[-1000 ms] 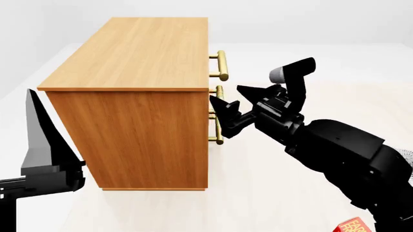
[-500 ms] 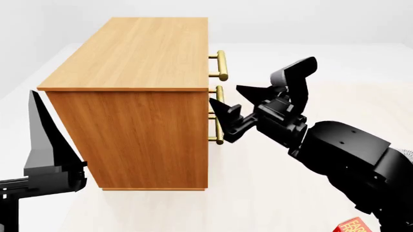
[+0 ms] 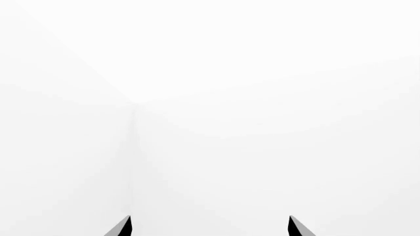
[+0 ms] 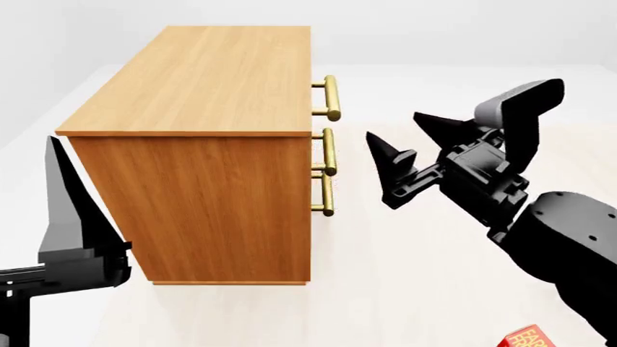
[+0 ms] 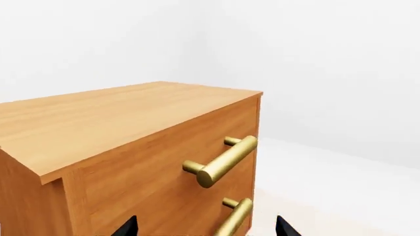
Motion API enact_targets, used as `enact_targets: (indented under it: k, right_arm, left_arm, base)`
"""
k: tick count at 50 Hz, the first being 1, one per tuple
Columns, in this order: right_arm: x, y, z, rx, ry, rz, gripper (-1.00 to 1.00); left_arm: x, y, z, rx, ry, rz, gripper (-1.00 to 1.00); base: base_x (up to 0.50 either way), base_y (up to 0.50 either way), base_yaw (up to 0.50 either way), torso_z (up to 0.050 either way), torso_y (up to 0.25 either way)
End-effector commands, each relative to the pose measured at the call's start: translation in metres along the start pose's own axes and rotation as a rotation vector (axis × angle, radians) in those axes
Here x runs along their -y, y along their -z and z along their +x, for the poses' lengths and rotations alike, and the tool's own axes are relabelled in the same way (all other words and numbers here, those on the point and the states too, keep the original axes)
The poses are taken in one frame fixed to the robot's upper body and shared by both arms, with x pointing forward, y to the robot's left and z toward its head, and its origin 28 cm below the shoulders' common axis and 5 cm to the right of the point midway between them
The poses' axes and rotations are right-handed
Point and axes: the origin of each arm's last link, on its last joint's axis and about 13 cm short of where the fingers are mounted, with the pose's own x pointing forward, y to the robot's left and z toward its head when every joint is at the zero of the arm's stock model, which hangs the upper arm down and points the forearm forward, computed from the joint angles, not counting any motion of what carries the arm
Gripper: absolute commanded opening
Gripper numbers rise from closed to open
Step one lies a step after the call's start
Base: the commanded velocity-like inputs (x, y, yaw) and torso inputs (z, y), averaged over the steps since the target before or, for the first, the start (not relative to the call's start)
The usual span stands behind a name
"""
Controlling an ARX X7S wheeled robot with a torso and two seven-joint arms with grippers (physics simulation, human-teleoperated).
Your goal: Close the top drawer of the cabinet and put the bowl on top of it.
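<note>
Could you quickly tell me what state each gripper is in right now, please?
Left gripper: open, holding nothing.
Right gripper: open, empty, apart from the cabinet handles.

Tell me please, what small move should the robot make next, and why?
Probably reach for the bowl. The top drawer sits flush with the cabinet front, so closing looks done. The right gripper is open, empty and clear of the handles, the cabinet top is bare, and the bowl shows in part at the right edge of the head view.
</note>
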Motion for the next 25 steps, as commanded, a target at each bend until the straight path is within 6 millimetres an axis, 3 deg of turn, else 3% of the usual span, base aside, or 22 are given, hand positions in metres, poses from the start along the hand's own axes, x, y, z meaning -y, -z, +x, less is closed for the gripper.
enact_targets:
  k: [1,17,25]
  right_arm:
    - [0.011,-0.021,-0.027,0.018,0.122,-0.092,1.0]
    - [0.025,-0.052,-0.055,-0.051,0.267,-0.228,1.0]
    - [0.042,-0.056,-0.061,-0.142,0.355,-0.223,1.0]
  left_arm:
    - [0.0,-0.001,0.0,0.0,0.001,0.0,1.0]
    - [-0.001,-0.002,0.001,0.0,0.001,-0.001,1.0]
    - [-0.001,-0.003,0.001,0.004,0.004,-0.005,1.0]
  base:
    - [0.0,0.0,0.0,0.0,0.0]
    - [0.0,0.0,0.0,0.0,0.0]
    - [0.0,0.0,0.0,0.0,0.0]
